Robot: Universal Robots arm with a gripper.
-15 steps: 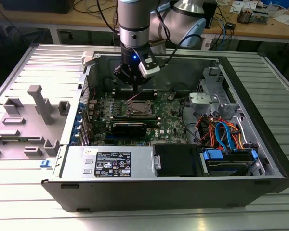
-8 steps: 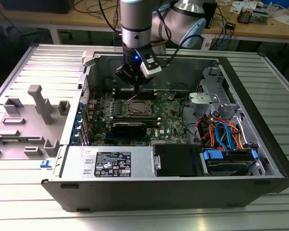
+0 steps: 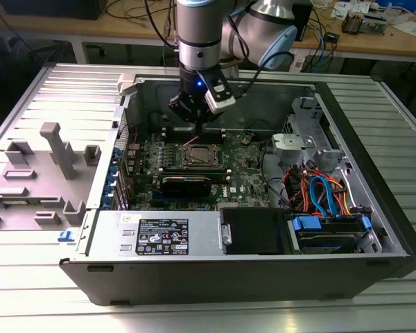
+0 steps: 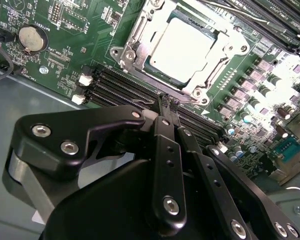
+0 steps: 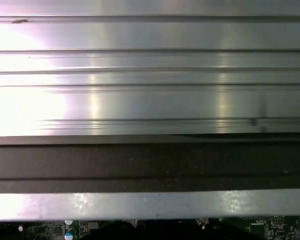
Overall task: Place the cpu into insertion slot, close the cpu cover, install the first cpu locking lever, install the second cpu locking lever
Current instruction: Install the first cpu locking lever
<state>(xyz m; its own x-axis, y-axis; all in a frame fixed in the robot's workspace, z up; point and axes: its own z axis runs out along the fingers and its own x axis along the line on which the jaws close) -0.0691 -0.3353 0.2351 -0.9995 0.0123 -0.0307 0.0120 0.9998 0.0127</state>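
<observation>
Claw [image 4: 168, 101] closed with nothing gripped, hanging over the memory slots [image 4: 121, 86] just beside the cpu [image 4: 182, 47].

Open black computer case [image 3: 215, 281] on a ribbed metal table [image 3: 405, 132] — green circuit board [image 3: 246, 182] at its centre, silver power supply [image 3: 159, 236] at seven o'clock, orange and blue cables [image 3: 319, 191] and a blue drive caddy [image 3: 308, 223] at four o'clock. At nine o'clock of the case, grey plastic moulding [image 3: 59, 149] with upright posts. In the second wrist view, round coin battery [image 4: 32, 38] on the board, apart from long black memory slots [image 4: 120, 87].
</observation>
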